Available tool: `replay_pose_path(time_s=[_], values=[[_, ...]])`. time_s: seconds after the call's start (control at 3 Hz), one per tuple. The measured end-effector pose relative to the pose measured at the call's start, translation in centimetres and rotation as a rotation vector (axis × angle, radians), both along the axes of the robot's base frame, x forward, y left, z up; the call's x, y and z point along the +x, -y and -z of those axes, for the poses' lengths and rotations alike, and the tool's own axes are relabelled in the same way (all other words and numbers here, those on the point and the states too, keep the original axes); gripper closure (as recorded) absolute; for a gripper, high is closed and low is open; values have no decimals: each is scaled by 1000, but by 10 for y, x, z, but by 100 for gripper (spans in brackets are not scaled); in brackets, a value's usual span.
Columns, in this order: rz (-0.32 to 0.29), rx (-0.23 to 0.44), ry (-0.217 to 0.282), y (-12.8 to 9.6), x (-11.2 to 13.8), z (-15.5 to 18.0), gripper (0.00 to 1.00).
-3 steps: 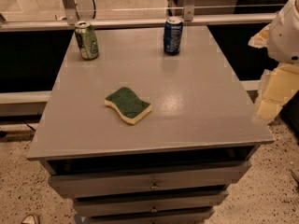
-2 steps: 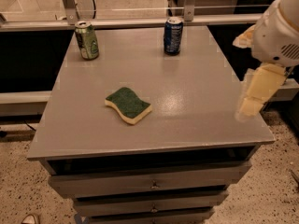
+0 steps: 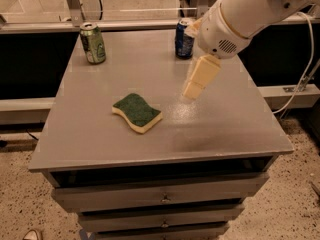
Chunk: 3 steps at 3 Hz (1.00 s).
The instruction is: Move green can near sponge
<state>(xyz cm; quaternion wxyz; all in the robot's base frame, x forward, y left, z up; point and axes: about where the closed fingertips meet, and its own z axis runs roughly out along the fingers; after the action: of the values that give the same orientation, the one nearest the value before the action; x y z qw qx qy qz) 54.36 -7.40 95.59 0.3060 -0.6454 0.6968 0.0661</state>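
The green can (image 3: 93, 43) stands upright at the far left corner of the grey table (image 3: 225, 119). The sponge (image 3: 137, 112), dark green on top with a pale yellow body, lies flat left of the table's middle, well in front of the can. My gripper (image 3: 192, 91) hangs from the white arm (image 3: 240, 14) above the table's middle, pointing down and to the left. It is right of the sponge and far from the green can. It holds nothing that I can see.
A dark blue can (image 3: 184, 39) stands at the far middle of the table, just behind my wrist. The table has drawers (image 3: 160, 196) below its front edge. A rail and a glass partition run behind it. A white cable (image 3: 302, 79) hangs at the right.
My arm has swung left from beyond the table's right edge to over its middle, and the gripper now hangs near the sponge. The cans and the sponge have not moved.
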Motion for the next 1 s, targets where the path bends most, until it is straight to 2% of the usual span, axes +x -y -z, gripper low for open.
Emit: replay_pose_path(time_s=[0.33,0.67,1.0], values=[[0,0,0,0,0,0,0],[-21,66,22,-20,12,5,0],[-67,218,57,-74,50,17,0]])
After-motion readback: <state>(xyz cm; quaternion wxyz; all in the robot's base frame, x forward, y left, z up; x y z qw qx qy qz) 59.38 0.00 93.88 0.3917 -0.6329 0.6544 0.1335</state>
